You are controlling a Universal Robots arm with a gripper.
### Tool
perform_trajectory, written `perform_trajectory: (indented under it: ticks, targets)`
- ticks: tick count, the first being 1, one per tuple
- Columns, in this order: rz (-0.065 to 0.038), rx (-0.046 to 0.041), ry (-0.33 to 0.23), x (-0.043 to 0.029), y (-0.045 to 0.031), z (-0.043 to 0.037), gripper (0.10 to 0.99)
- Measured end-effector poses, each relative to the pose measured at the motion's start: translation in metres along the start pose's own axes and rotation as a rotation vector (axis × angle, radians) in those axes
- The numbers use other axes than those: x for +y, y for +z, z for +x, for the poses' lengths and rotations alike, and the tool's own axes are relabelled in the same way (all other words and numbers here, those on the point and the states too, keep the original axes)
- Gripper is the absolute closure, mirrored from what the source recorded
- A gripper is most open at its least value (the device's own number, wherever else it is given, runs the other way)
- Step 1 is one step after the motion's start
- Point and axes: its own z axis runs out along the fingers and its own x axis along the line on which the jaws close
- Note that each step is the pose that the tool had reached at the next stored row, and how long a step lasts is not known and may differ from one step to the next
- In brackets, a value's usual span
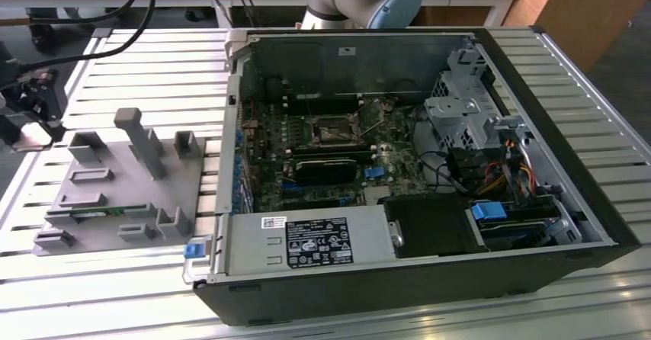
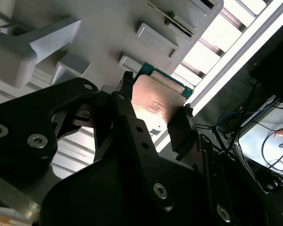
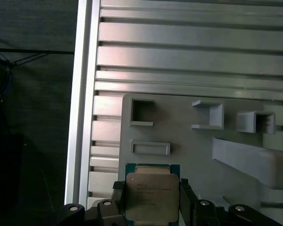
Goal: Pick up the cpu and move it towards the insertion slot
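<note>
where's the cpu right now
In both wrist views the cpu is clamped in the claw, over an edge of the grey tray, at the exterior view's left.

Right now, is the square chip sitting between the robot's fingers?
Yes, the first wrist view shows the chip inside the gripper, a black finger at each side, above the grey tray.

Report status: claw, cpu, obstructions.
Claw shut on flat square silvery cpu, over grey plastic tray. Black-framed square insertion slot in open computer case, far off. Case wall stands between.
</note>
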Motion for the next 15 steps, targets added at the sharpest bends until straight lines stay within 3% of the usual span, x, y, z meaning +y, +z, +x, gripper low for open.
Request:
perform_trajectory:
  ticks: [15]
  targets:
    - [0.0,-0.0001,0.0,0.0012,-0.0183,0.0003,0.541]
